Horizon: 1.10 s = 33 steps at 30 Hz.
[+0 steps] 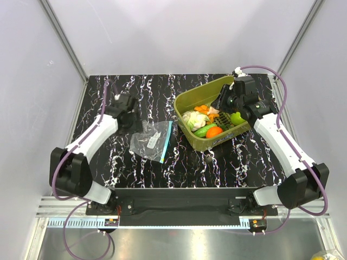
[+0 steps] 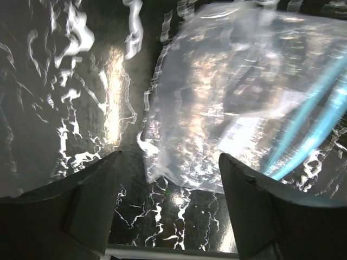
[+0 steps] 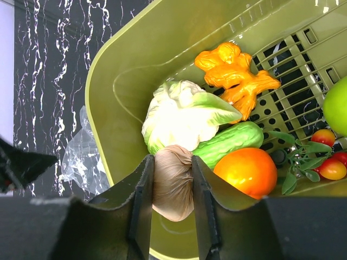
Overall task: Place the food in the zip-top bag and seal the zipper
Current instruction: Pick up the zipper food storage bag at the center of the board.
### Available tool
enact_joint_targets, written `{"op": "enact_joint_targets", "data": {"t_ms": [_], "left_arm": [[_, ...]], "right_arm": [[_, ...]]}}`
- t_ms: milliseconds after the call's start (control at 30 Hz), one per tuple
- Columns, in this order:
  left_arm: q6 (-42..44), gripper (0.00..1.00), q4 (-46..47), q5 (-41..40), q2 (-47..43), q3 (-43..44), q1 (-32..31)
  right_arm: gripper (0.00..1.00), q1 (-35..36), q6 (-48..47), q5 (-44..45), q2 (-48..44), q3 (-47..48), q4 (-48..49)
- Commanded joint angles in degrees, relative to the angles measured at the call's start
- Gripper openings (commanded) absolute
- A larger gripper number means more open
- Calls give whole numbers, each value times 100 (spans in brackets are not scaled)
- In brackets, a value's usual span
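Now | right gripper (image 3: 172, 167) clamps garlic bulb (image 3: 173, 206) | left gripper (image 2: 171, 162) wide | green apple (image 3: 337, 105) cropped

On the table (image 1: 135, 92), left of centre: zip-top bag (image 1: 152, 141), lying flat, zipper (image 1: 168, 140) along its right edge. Right of it, apart: tub (image 1: 200, 89). Inside the tub: cauliflower (image 3: 179, 114) at left, carrot pieces (image 3: 233, 70) behind, cucumber (image 3: 233, 142) and round fruit (image 3: 249, 170) in front, apple (image 3: 337, 105) at right. Held up clear of the cauliflower: garlic bulb (image 3: 172, 187), between the jaws of the right gripper (image 3: 172, 162).
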Motion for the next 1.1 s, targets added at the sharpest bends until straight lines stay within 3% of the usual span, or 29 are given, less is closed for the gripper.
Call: {"op": "enact_joint_targets", "data": {"t_ms": [0,100,133,333,567,1067], "left_arm": [[183,77,-337,-1758,-389,486,-928],[244,94,-206,-2419,-442,486,-1693],[314,95,-127,-2500,-390,460,-1860],[464,93,40,-2501,392,653,-2599],[271,93,1006,-2097,920,486,-3091],[288,83,1561,-1877,2036,513,-3242]], "right_arm": [[37,9,-55,-102,-72,65,74],[37,18,-46,-146,-63,48,127],[37,18,-29,-164,-71,22,136],[37,9,-37,-155,-115,-14,180],[38,17,33,-93,-212,-66,215],[38,18,15,-120,-256,-110,180]]}}
